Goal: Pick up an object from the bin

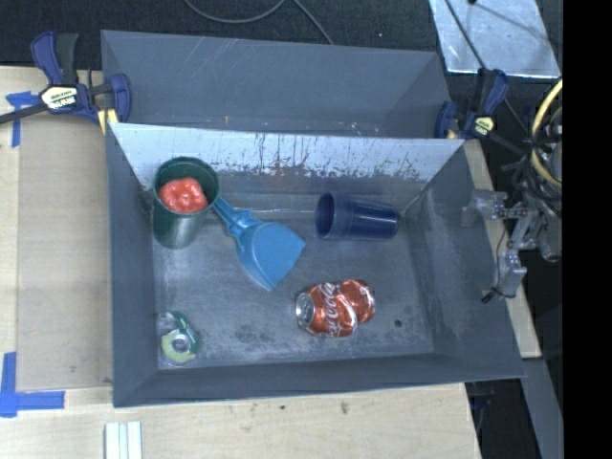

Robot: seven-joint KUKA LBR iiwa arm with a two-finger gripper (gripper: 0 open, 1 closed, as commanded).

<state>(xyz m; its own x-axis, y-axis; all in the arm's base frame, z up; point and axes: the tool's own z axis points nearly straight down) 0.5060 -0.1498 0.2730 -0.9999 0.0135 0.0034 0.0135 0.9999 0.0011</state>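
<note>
Grey metal bin [277,94]: approach step, nothing picked.
Gripper [505,273] hangs at the right rim, open or closed I cannot tell. Nearest are the dark blue cup [356,218] and crushed red can [335,309]; next it likely needs to reach left and descend.

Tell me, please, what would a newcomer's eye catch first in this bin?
Most likely the crushed red soda can in the lower middle of the bin, and the green cup with something red inside at its upper left. A light blue scoop lies between them, its handle toward the cup.
</note>
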